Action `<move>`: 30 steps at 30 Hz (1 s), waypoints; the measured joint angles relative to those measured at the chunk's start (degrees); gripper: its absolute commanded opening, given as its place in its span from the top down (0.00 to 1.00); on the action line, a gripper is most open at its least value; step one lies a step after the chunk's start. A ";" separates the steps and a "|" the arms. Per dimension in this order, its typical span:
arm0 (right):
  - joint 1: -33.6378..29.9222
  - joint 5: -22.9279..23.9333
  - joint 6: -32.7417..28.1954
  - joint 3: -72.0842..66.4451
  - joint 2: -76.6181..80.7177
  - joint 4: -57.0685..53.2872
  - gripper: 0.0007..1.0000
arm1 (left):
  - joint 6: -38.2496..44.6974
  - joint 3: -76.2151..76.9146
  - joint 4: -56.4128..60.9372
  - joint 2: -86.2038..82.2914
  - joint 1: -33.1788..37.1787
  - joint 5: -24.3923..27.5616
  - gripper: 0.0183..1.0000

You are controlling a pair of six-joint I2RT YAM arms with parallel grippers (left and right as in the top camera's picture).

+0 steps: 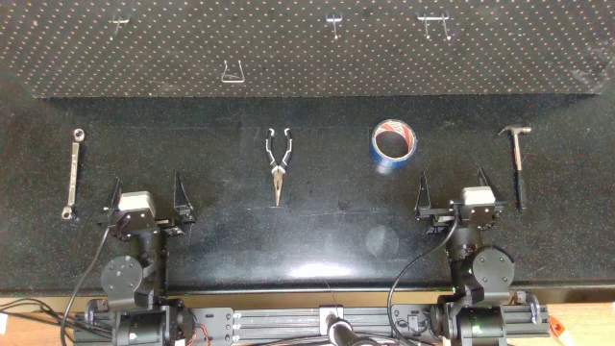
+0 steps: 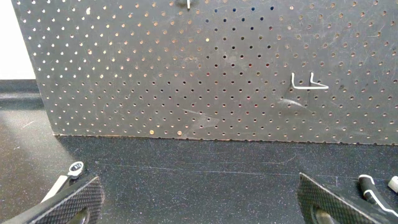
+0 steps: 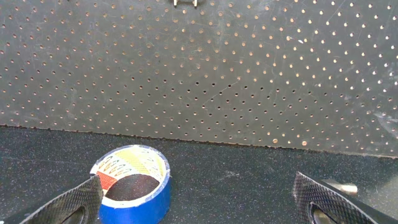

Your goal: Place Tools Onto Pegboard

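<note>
Lying well apart below pegboard (image 1: 307, 48) edge: wrench (image 1: 72, 175), pliers (image 1: 278, 175), tape (image 1: 381, 160), hammer (image 1: 519, 173).

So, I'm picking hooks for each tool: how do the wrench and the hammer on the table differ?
The wrench lies at the far left end of the table; the hammer lies at the far right end. The wrench is slim and all bright metal; the hammer has a silvery head on a dark handle. Both lie flat, untouched, running roughly toward the pegboard.
</note>
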 measured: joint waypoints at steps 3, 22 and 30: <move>0.00 0.00 0.00 0.00 0.00 0.00 0.01 | -3.15 0.00 0.00 0.00 0.00 0.33 0.00; 0.00 -0.02 0.00 0.00 0.00 0.00 0.01 | -9.29 0.00 -0.02 0.00 0.00 0.74 0.00; 0.00 0.00 0.00 0.00 0.00 0.00 0.01 | -9.29 0.00 -0.02 0.00 0.00 0.90 0.00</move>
